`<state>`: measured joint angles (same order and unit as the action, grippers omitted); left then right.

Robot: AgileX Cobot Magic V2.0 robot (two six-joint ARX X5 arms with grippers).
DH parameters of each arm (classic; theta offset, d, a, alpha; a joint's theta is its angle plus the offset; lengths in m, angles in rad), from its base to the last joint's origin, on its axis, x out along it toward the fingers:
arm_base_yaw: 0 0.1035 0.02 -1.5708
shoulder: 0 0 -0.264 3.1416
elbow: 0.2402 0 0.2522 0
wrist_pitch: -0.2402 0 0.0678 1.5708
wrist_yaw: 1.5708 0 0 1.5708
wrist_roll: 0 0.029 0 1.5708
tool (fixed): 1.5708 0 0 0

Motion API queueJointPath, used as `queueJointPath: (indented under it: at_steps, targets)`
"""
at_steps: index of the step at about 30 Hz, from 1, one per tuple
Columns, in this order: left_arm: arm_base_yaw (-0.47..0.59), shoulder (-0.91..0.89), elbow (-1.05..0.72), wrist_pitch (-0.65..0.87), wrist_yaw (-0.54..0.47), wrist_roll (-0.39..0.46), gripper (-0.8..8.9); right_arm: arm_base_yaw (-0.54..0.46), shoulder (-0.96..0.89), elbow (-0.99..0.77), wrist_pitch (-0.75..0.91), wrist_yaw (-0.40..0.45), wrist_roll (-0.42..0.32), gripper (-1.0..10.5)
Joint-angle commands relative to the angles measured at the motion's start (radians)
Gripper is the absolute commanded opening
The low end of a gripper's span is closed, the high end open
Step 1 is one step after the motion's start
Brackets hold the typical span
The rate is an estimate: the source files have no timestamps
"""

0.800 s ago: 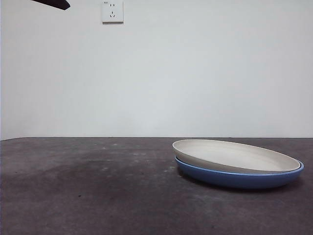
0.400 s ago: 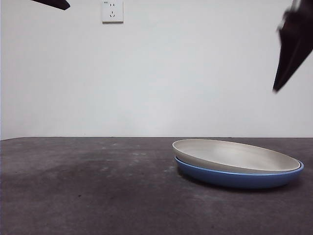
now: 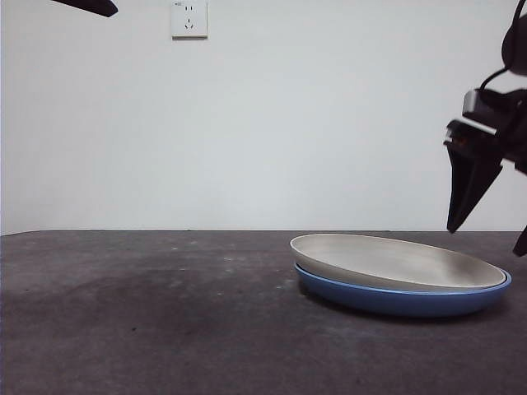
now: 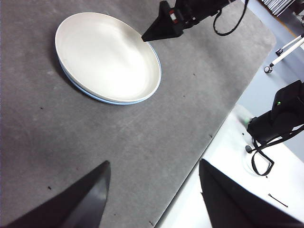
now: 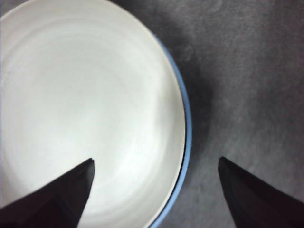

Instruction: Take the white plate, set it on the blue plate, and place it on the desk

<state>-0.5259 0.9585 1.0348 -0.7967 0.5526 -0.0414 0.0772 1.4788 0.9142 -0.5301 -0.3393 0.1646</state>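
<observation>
A: Right wrist view: right gripper [image 5: 154,164] jaws spread, holding nothing, straddling the white plate [image 5: 85,109] rim below.
B: And the plate?
A: Nested in the blue plate [image 5: 186,118] on the desk [image 5: 247,71]. Left gripper [image 4: 154,173] released, well apart.

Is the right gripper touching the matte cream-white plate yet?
Apart. The front view shows the right gripper with desk showing between its dark jaw tip and the matte cream-white plate, which sits in the glossy blue plate.
</observation>
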Motion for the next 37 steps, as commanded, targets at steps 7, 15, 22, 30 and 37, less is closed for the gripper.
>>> queueJointPath:
  at_steps: [7,15,22,30,37]
  targets:
    - [-0.005,0.007,0.01,0.01,0.005,0.015,3.03,0.001,0.103,0.008,0.068,0.001,0.003,3.2]
    - [-0.005,0.007,0.01,0.009,0.005,0.014,3.03,0.001,0.116,0.008,0.092,0.028,0.004,1.8]
    - [-0.005,0.007,0.01,0.007,0.005,0.014,3.03,0.001,0.116,0.008,0.088,0.053,0.004,1.5]
    - [-0.005,0.007,0.01,0.006,0.004,0.014,3.03,0.001,0.116,0.007,0.069,0.052,0.004,1.0]
    - [-0.005,0.007,0.01,0.006,0.004,0.014,3.03,0.001,0.116,0.007,0.044,0.052,0.003,1.0]
